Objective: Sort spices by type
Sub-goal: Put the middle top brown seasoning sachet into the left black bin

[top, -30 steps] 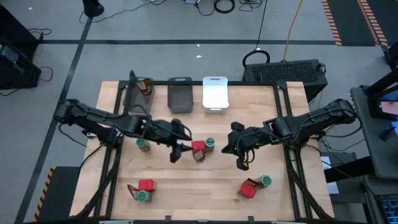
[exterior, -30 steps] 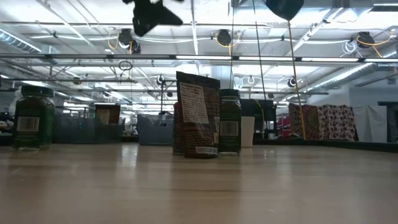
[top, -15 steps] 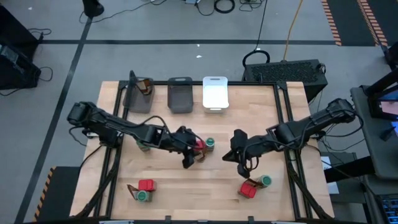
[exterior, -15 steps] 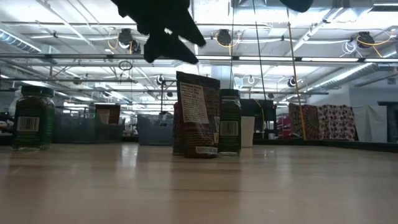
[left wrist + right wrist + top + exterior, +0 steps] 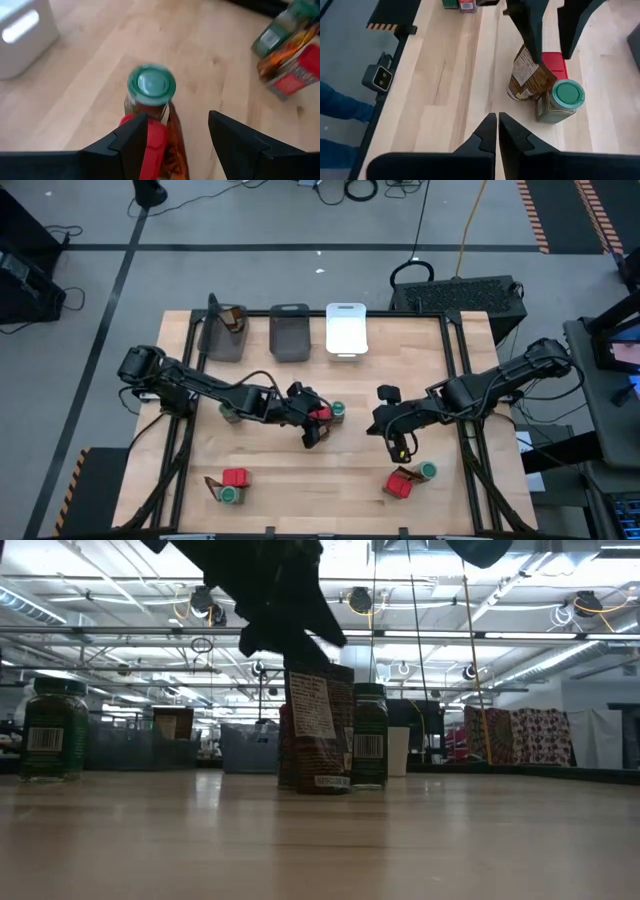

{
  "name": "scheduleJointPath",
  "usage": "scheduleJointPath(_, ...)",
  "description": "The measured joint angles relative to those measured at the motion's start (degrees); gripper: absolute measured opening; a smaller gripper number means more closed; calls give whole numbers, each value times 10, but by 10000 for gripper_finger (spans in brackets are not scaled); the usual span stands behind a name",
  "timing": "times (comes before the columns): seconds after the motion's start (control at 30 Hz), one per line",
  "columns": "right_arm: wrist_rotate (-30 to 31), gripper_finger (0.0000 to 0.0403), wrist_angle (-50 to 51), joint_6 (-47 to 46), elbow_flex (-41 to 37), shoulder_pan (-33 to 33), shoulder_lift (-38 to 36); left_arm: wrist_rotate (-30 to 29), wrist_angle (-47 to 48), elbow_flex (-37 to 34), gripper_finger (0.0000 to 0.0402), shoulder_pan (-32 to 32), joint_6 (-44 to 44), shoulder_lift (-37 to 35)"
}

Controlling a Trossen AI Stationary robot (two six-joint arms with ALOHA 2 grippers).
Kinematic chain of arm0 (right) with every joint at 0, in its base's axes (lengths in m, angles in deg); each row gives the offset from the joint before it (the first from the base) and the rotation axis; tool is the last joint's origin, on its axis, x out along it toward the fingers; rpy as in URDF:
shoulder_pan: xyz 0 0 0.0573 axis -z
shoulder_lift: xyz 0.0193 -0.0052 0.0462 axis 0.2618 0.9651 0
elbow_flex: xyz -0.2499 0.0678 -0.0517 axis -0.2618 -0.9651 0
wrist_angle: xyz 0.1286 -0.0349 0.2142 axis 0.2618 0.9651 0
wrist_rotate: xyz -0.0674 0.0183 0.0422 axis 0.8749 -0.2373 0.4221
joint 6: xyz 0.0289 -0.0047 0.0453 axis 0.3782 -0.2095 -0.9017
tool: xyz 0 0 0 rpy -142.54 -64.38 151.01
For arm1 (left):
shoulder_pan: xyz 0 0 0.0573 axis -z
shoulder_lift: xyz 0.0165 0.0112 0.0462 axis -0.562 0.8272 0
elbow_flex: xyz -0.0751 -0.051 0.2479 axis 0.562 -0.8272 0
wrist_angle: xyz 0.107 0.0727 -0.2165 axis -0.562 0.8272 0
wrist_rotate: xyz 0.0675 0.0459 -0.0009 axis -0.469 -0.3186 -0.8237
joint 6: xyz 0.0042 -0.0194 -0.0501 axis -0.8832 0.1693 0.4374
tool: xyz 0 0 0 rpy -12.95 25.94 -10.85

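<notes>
From above, only one packet (image 5: pixel 235 317) sits in the 11 o'clock bin (image 5: pixel 218 340); the grey bin (image 5: pixel 290 334) and white bin (image 5: pixel 346 330) look empty, so most sorting remains. My left gripper (image 5: pixel 313 428) hangs released over the centre tin (image 5: pixel 320 414), jar (image 5: pixel 338 411) beside it. Low down, the brown packet (image 5: pixel 318 725) stands untouched. My left wrist shows spread fingers (image 5: pixel 129 143) straddling it. My right gripper (image 5: pixel 496 131) is clenched, empty.

We are counting four green-lidded jars (image 5: pixel 428 470), three red tins (image 5: pixel 235 477) and four brown packets (image 5: pixel 236 316) across the worktop (image 5: pixel 300 470). We are also counting two dark grey bins (image 5: pixel 290 340) and one white bin (image 5: pixel 346 330).
</notes>
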Motion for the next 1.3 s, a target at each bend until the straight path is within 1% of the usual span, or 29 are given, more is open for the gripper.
scheduleJointPath(0.17,0,0,-4,37,0,2,0,1,1,0,215,4,0,8)
scheduleJointPath(0.47,-2,0,-26,103,0,24,0,0,5,0,215,5,16,15)
scheduleJointPath(0.63,-2,0,-26,109,0,32,0,12,15,0,215,7,44,26)
scheduleJointPath(0.93,-2,0,-32,109,0,43,3,5,34,0,211,11,45,27)
scheduleJointPath(1.0,-2,0,-34,109,0,45,6,6,40,0,200,11,45,27)
scheduleJointPath(1.1,-2,0,-36,108,0,46,8,6,54,0,168,11,45,27)
scheduleJointPath(1.3,-2,0,-39,107,0,46,8,6,61,0,78,11,45,27)
